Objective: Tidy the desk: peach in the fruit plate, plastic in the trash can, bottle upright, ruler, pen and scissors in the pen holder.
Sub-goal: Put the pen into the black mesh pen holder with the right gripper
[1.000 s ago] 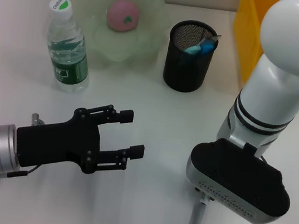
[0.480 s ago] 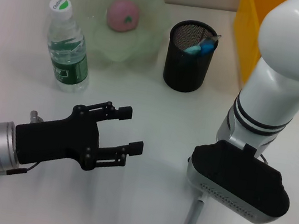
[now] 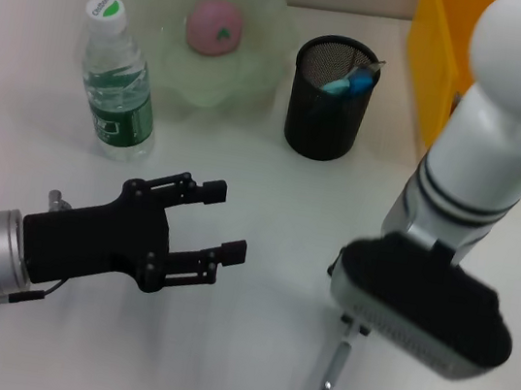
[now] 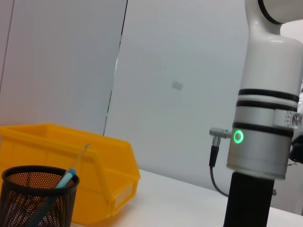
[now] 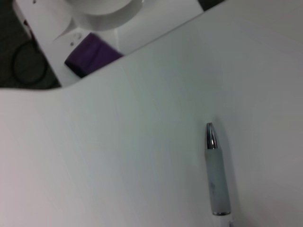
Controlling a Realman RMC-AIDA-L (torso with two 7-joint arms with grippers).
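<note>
- We have the pen (image 3: 334, 369) as the thing in hand: our right gripper holds it just over the desk (image 3: 270, 196) near the front edge, right of the middle, its metal tip pointing towards the front edge
- Our right gripper (image 3: 348, 334) hangs directly over the pen's upper end; its fingers are closed on the pen
- Our left gripper (image 3: 223, 219) hovers with fingers apart over the front left of the desk, holding nothing
- The pen holder (image 3: 330, 98) stands towards the back edge, about centre, with a blue-handled item already inside
- The peach (image 3: 214, 26) sits in the fruit plate (image 3: 262, 53) at the back, and the bottle (image 3: 115, 85) stands upright just beside it; those parts look done
- To do this well, we judge we should keep the fingers closed across the barrel, not along it
- A thin round pen may turn in the fingers, so move slowly
- Then lift clear and drop it tip-down into the holder
</note>
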